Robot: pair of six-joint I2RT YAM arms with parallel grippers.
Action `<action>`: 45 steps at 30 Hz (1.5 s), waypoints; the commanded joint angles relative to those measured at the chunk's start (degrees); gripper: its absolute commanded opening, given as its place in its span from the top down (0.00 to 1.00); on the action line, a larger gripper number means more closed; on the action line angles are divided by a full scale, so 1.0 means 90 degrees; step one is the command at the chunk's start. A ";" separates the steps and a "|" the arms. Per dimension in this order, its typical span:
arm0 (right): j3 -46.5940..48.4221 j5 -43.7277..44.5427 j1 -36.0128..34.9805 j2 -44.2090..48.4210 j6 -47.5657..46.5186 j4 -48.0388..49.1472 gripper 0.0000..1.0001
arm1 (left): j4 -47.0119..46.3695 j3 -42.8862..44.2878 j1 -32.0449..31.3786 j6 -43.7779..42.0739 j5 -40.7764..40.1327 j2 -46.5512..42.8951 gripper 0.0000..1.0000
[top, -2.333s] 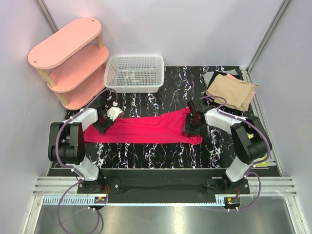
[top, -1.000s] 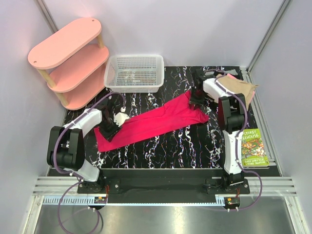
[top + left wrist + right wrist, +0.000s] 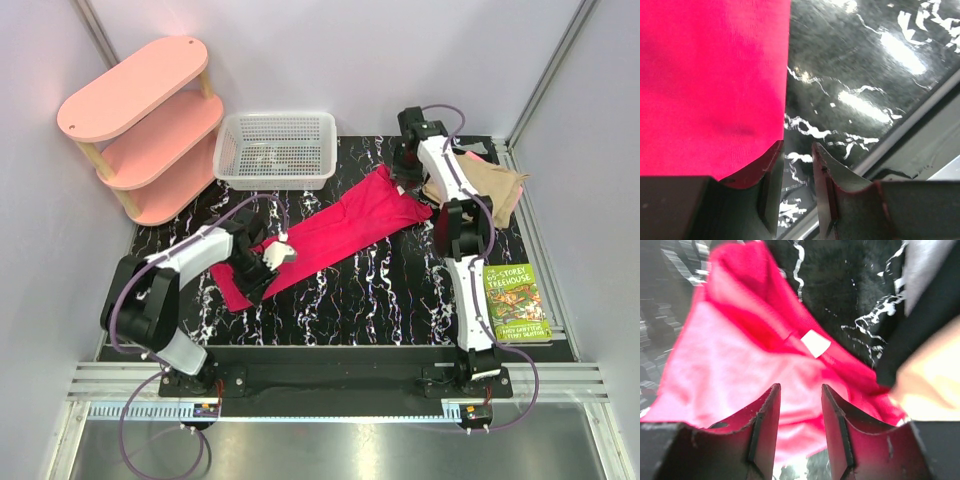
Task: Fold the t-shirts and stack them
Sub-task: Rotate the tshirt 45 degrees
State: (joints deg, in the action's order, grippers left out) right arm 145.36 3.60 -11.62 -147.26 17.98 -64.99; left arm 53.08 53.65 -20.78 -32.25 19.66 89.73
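Observation:
The crimson-pink t-shirt (image 3: pixel 330 235) lies folded in a long strip, running diagonally from near left to far right on the black marbled table (image 3: pixel 380 290). My left gripper (image 3: pixel 252 283) hangs over the strip's near-left part. In the left wrist view its jaws (image 3: pixel 797 143) stand slightly apart with bare table between them and the shirt's edge (image 3: pixel 715 90) beside the left finger. My right gripper (image 3: pixel 405 178) hovers over the collar end, open, with the collar and white label (image 3: pixel 815 343) below it. A folded tan t-shirt (image 3: pixel 478 188) tops a stack at the far right.
A white mesh basket (image 3: pixel 276 183) stands at the back centre and a pink three-tier shelf (image 3: pixel 140 95) at the far left. A book (image 3: pixel 516 302) lies on the table's right side beside the right arm. The table's near edge runs close behind the left gripper.
The right gripper has risen toward the back and widened its jaws, letting go of the collar end. The left gripper has slid right along the shirt, which now lies steeper across the table.

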 commanded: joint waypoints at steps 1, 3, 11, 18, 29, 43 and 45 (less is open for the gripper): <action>0.0070 -0.0155 -0.0076 0.1205 0.0073 -0.0005 0.53 | 0.0352 0.0776 0.0227 -0.0079 -0.0200 -0.0888 0.67; -0.0066 -0.0291 -0.0086 0.1487 0.0121 -0.0083 0.53 | 0.0343 0.1020 0.0364 -0.0069 -0.0377 -0.0879 0.66; -0.3277 -0.0790 -0.0535 0.2855 0.0297 0.1026 0.54 | -0.0466 0.0720 0.0619 0.0282 -0.1637 0.0097 0.69; -0.4256 -0.1337 -0.0565 0.2720 0.0473 0.1596 0.56 | -0.0868 0.0377 0.0619 0.0322 -0.2173 0.0576 0.70; -0.4276 -0.1142 -0.0467 0.1901 0.0385 0.1616 0.57 | -0.0829 0.0123 0.0375 0.0351 -0.2312 0.0294 0.71; -0.3252 -0.1376 0.0158 0.0944 0.0395 0.1265 0.57 | -0.0761 -0.0355 -0.0602 0.0576 -0.1921 0.0274 0.71; -0.2901 -0.1464 0.0148 0.0787 0.0376 0.1119 0.57 | -0.0761 -0.0492 -0.0631 0.0595 -0.1785 0.0254 0.71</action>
State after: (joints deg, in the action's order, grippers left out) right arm 114.06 -10.50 -10.94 -135.63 22.28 -54.22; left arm 45.08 52.29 -26.09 -28.01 0.25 92.62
